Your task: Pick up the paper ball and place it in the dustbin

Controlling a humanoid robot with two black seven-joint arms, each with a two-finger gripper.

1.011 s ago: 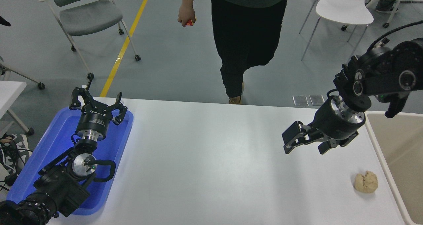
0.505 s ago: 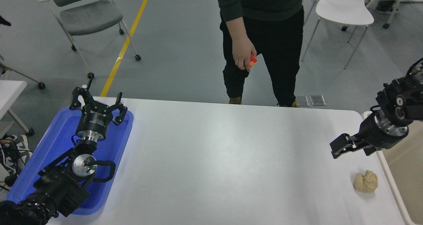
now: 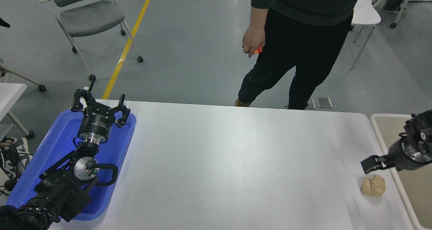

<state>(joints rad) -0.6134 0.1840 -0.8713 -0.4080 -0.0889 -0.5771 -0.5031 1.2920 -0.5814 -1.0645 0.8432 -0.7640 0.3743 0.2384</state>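
The paper ball [image 3: 373, 185], a tan crumpled lump, lies on the white table [image 3: 219, 162] near its right edge. My right gripper [image 3: 373, 164] comes in from the right edge and hovers just above and behind the ball, apart from it. It is open and holds nothing; only one black finger [image 3: 369, 163] shows clearly. The dustbin [image 3: 378, 130], beige inside with an off-white rim, stands against the table's right side, partly cut off by the picture edge. My left gripper [image 3: 100, 103] is parked open over the tray at the lower left.
A blue plastic tray [image 3: 50, 155] lies under the left arm. A person in dark clothes [image 3: 297, 54] stands at the far side, with a small red-orange object in a hand [image 3: 253, 42]. Chairs stand on the floor beyond.
My right arm has swung right and down, from mid-right of the table to just above the paper ball by the bin. The person has stepped rightward. The left arm is unmoved.
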